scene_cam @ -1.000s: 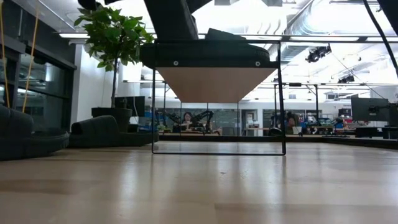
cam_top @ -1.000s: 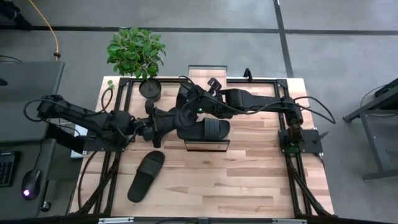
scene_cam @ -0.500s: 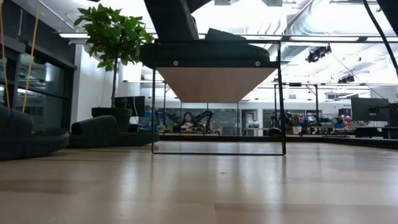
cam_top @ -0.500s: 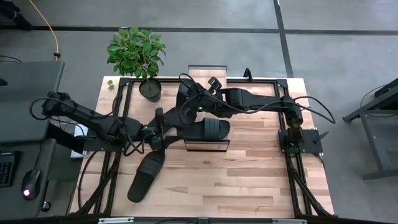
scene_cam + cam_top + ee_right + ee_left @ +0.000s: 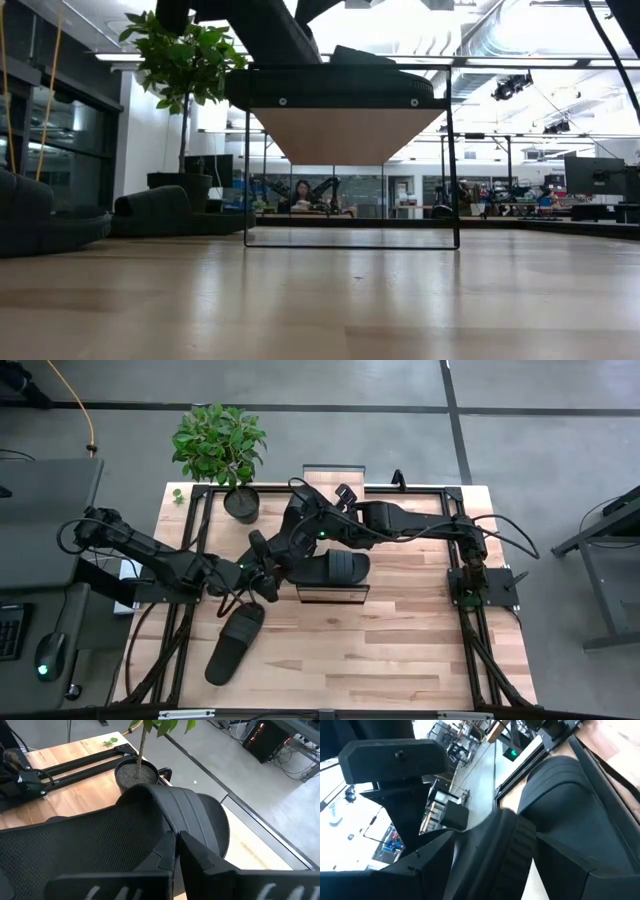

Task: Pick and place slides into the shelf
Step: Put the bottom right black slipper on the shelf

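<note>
On the shelf (image 5: 333,593): one slide (image 5: 338,567), at its front edge. Left of the shelf, lower on the table (image 5: 400,650): another slide (image 5: 233,641). Behind the shelf's left end: potted plant (image 5: 222,450).

Left arm reaches in from its side, elbow bent, forearm running low toward the middle, and the left tool (image 5: 262,582) sits just ahead of the wrist with its fingers part open around a slide (image 5: 505,855). Right arm stretches long from its base across the far half, folding at the wrist near the centre. The right tool (image 5: 300,532) has its fingers (image 5: 200,865) pinched tight, clamped on the strap of the same slide (image 5: 125,825), close beside the left tool.
</note>
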Robot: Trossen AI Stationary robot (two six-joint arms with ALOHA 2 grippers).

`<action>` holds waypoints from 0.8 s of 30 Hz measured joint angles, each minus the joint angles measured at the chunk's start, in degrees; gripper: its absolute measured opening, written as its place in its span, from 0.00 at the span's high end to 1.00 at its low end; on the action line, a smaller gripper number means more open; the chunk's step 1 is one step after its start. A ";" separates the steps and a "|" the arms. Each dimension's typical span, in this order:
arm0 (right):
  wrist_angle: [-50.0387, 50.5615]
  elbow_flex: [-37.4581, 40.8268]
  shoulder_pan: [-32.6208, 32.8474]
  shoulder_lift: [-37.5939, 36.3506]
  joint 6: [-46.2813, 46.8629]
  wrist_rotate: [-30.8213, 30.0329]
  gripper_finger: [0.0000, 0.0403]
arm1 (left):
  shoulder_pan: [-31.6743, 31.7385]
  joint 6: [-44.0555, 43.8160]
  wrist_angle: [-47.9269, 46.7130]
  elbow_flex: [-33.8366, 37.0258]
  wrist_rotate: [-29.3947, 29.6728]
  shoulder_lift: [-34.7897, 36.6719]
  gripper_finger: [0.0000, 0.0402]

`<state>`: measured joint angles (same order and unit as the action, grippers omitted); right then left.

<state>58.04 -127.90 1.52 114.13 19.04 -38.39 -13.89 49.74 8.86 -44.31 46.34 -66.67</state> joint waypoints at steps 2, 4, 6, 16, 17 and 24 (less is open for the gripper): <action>0.00 0.02 0.00 0.00 0.01 0.03 1.00 | -0.02 -0.02 -0.04 0.00 1.01 0.00 0.38; 0.00 0.02 0.00 0.00 0.17 0.04 1.00 | -0.02 0.05 -0.03 0.00 1.46 0.00 0.38; 0.00 0.02 0.00 0.00 0.18 0.04 1.00 | -0.02 0.11 -0.07 0.00 1.50 0.00 0.38; -0.10 0.02 0.00 -0.02 0.21 0.56 1.00 | -0.06 1.51 -0.07 0.00 5.41 0.00 0.59; -0.22 0.02 0.00 -0.02 0.23 0.96 1.00 | -0.07 1.51 -0.09 0.00 5.41 0.00 0.63; -0.40 0.02 -0.02 -0.11 -1.12 3.09 0.99 | -0.11 1.64 -0.53 0.00 5.26 0.00 0.87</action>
<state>57.64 -127.87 1.50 114.02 17.92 -35.30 -14.00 51.37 8.34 -44.31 51.59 -66.67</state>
